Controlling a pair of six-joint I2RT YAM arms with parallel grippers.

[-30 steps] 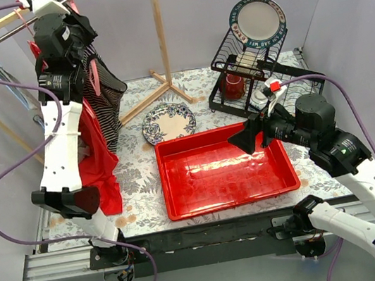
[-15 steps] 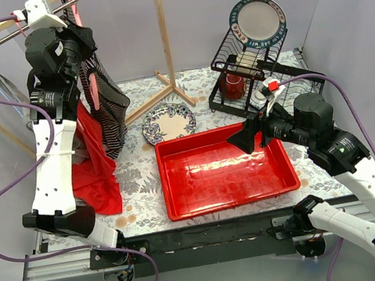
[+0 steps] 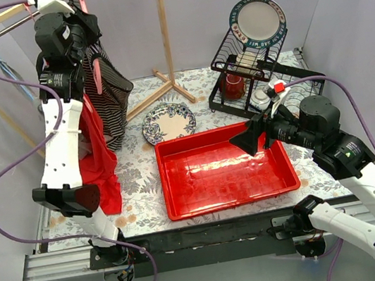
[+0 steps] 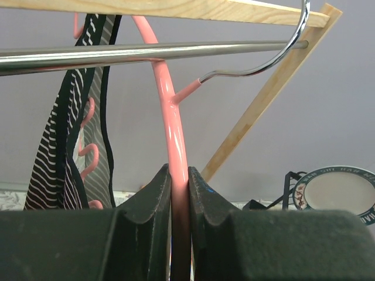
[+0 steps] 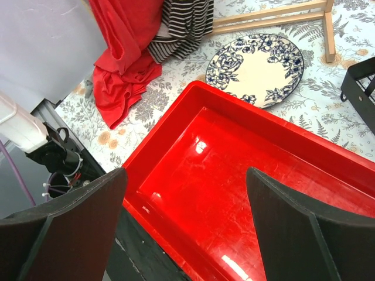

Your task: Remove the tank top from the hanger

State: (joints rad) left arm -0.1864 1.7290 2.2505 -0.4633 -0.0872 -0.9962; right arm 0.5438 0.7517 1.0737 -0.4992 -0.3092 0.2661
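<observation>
Striped tank top is hung on curved pink hanger, clamped by left gripper under steel rail; right gripper is held agape.

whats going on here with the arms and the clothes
The left gripper is shut on the pink hanger up at the metal rail, with the striped tank top hanging on it. The right gripper is open, hovering over the red tray. The top is not off the hanger yet.
</observation>
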